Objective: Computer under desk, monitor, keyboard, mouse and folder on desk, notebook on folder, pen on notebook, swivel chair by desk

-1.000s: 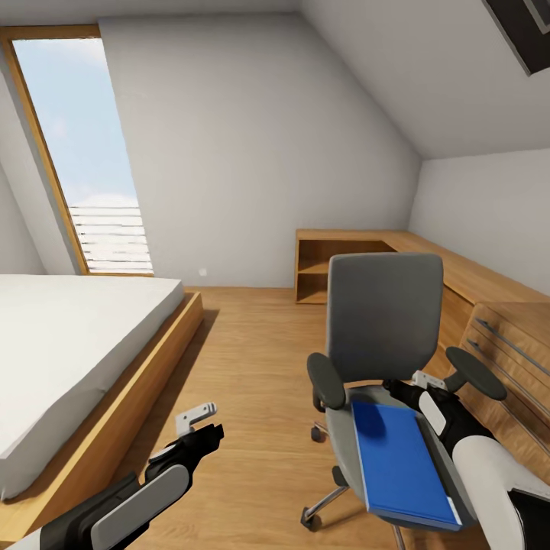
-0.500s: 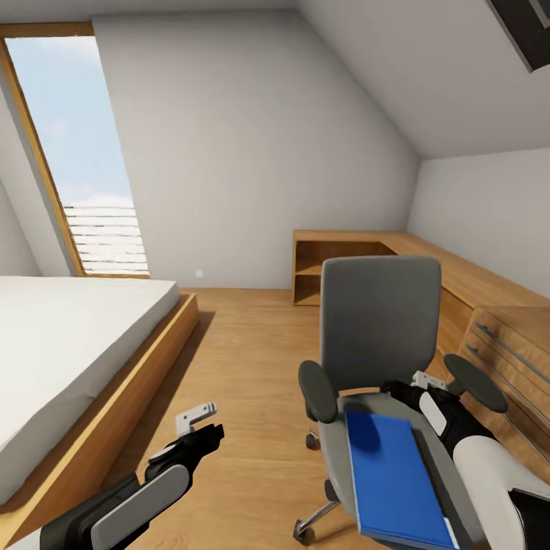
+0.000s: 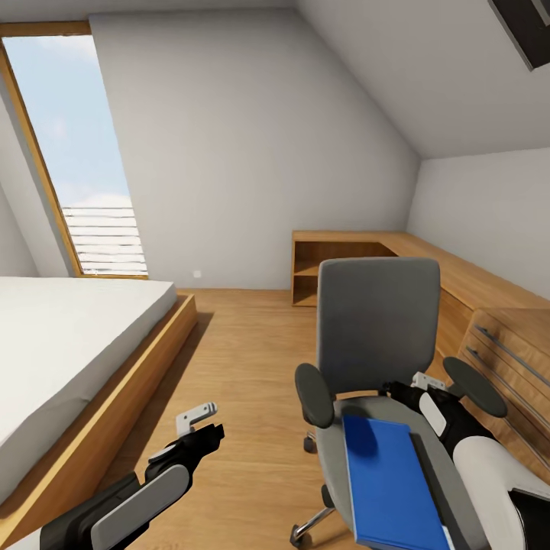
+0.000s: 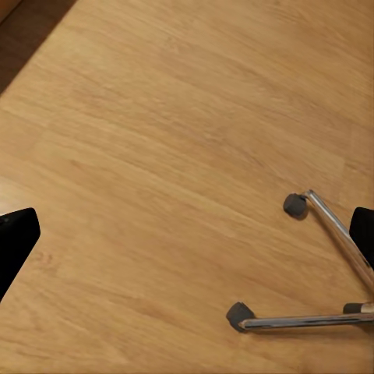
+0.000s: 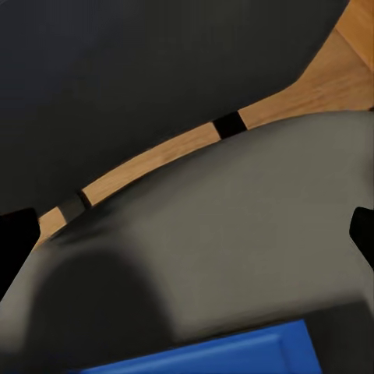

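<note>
The blue folder [image 3: 389,481] lies on the chair [image 3: 378,325] seat at lower right, long axis running toward the backrest, just beside the right gripper [image 3: 428,382], jaws apart, while the left gripper [image 3: 196,418], also open, hangs well apart over floor.

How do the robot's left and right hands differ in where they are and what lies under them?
The left hand hangs over bare wooden floor, beside the swivel chair; the right hand is over the chair's seat, near the blue folder. The left wrist view shows the chair's chrome legs and casters; the right wrist view shows seat and folder edge. Both hands are open and empty.
</note>
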`<state>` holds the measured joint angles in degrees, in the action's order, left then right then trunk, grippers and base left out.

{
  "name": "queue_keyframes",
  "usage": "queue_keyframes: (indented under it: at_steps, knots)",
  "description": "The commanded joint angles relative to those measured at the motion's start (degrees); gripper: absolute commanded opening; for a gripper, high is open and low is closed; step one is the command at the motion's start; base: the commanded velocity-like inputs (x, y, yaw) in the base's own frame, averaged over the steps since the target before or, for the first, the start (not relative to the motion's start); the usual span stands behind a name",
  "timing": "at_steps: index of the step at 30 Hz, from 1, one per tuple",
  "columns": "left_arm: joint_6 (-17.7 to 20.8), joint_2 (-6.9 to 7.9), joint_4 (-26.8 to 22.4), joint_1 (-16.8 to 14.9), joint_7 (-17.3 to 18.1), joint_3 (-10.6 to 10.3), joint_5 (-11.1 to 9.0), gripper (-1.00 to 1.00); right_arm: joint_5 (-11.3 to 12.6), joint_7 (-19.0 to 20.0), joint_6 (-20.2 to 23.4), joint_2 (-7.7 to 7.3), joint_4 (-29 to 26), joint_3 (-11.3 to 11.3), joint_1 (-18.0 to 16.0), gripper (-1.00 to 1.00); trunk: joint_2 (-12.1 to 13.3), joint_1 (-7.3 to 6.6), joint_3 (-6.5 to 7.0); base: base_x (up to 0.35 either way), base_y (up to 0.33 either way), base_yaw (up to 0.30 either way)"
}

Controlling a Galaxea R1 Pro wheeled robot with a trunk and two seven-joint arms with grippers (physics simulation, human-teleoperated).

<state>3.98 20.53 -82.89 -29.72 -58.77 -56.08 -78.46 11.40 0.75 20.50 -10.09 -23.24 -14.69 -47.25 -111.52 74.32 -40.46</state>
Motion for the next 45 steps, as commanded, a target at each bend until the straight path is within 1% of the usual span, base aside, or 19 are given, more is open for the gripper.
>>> queue_keyframes:
  at_steps: [1,4,10,11,17,20,21,22,24,25,29,34,38,44,45]
  knots:
    - [0.4,0.03,-0.1,-0.1,-0.3,-0.1,0.0,1.0,0.2,0.1,0.3,0.01,-0.1,-0.3,0.0,1.0,0.0,-0.01,-0.06,0.004,-0.003,0.0]
    - [0.4,0.03,-0.1,-0.1,-0.3,-0.1,0.0,1.0,0.2,-0.1,0.5,0.03,-0.1,-0.2,0.0,1.0,0.0,-0.01,-0.06,0.002,-0.002,0.0]
    - [0.4,0.06,-1.4,-0.1,-0.4,0.0,0.0,1.0,0.1,-1.8,0.7,0.19,0.0,-0.1,0.0,1.0,0.0,-0.01,-0.06,0.0,0.0,0.0]
    - [0.3,0.07,-2.3,-0.1,-0.5,0.0,0.0,1.0,0.0,-2.3,0.8,0.23,0.0,-0.1,0.0,1.0,-0.4,0.21,-0.24,0.0,0.0,0.0]
    - [0.3,0.04,-2.7,-0.1,-0.5,0.0,0.0,1.0,0.0,-2.6,0.8,0.24,0.0,0.0,0.0,1.0,-2.8,1.53,-1.32,0.0,0.0,0.0]
    - [0.3,0.04,-2.7,-0.1,-0.6,-0.1,0.0,1.0,0.0,-2.8,0.7,0.24,0.0,1.2,0.0,1.0,-4.0,2.19,-1.86,0.0,0.0,0.0]
    - [0.4,0.04,-2.7,-0.1,-0.6,-0.1,0.0,1.0,0.0,-3.6,0.7,0.24,0.0,1.8,0.0,1.0,-4.0,2.19,-1.86,0.0,0.0,0.0]
    - [0.4,0.04,-2.7,-0.1,-0.6,-0.1,0.0,1.0,0.0,-3.6,0.7,0.24,0.0,1.8,0.0,1.0,-4.0,2.19,-1.86,0.0,0.0,0.0]
    - [0.4,0.04,-2.6,-0.1,-0.6,-0.1,-0.1,1.0,0.0,-5.4,0.6,0.26,0.0,3.3,0.0,1.0,-4.0,2.19,-1.86,0.0,0.0,0.0]
    - [0.4,0.04,-2.6,-0.1,-0.6,-0.1,-0.1,1.0,0.1,-7.9,0.6,0.3,-0.1,5.7,0.0,1.0,-4.0,2.19,-1.86,0.0,0.0,0.0]
    - [0.4,0.03,-2.6,-0.1,-0.6,-0.1,-0.1,1.0,0.1,-9.6,0.6,0.32,-0.1,8.1,0.0,1.0,-4.0,2.19,-1.86,0.0,0.0,0.0]
    - [0.3,0.03,-2.5,-0.1,-0.6,-0.1,-0.1,1.0,0.1,-10.0,0.7,0.45,-0.1,8.8,0.0,1.0,-4.0,2.19,-1.86,0.0,0.0,0.0]
    - [0.3,0.03,-2.5,-0.1,-0.6,-0.1,-0.1,1.0,0.1,-10.1,0.7,0.49,-0.1,8.8,0.0,1.0,-4.0,2.19,-1.86,0.067,0.0,0.0]
    - [0.3,0.08,-2.5,-0.1,-0.6,-1.4,0.2,1.0,0.1,-10.1,0.8,0.5,-0.1,8.9,0.0,1.0,-4.0,2.19,-1.86,0.085,0.0,0.0]
    - [0.3,0.07,-2.5,-0.1,-0.6,-1.5,0.2,1.0,0.1,-10.1,0.8,0.52,-0.1,8.9,0.0,1.0,-4.4,2.41,-2.04,0.018,0.0,0.0]
